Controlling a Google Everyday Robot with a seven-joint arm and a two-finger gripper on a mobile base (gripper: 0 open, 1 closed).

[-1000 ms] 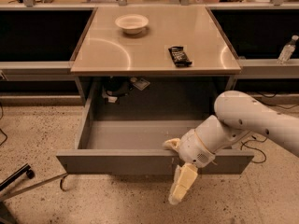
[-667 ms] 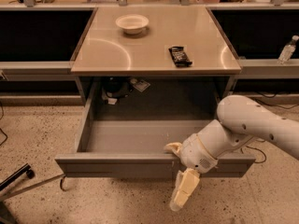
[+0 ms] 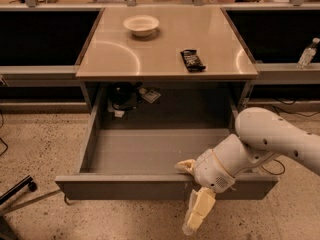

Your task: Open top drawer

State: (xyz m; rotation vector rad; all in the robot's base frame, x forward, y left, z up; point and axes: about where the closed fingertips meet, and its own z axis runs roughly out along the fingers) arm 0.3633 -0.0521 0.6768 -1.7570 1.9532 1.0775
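Gripper (image 3: pixel 187 196): at the near face of the top drawer (image 3: pixel 115 188), right of the front's centre. Fingers spread apart. The upper one is hooked over the front's top edge into the tray, and the lower one hangs down outside the front, past its bottom edge. It reads as a hook rather than a clamp. The white arm (image 3: pixel 280 136) reaches in from the right of the front.

Change over the last second: the front has come steadily nearer the camera, and the gripper has travelled with it, keeping the same spot on the edge. More grey tray floor is exposed behind the front than a second ago. The contact has not slipped.

Drawer now: pulled well out from under the table (image 3: pixel 165 71), front slightly skewed and its left end a little nearer. The tray looks bare except at the back left.

Behind the front, in the tray: a dark object with cabling (image 3: pixel 122 96) against the back, left of centre.

Farther behind the front, on the tabletop: a dark packet (image 3: pixel 192 60) to the right and a pale bowl (image 3: pixel 141 25) left of centre. Neither has shifted.

Judgement: the task is essentially done. The drawer appears at or near full travel, so more pulling risks hitting the stop or dragging the table. Next call: lift the upper finger clear of the edge and back away.
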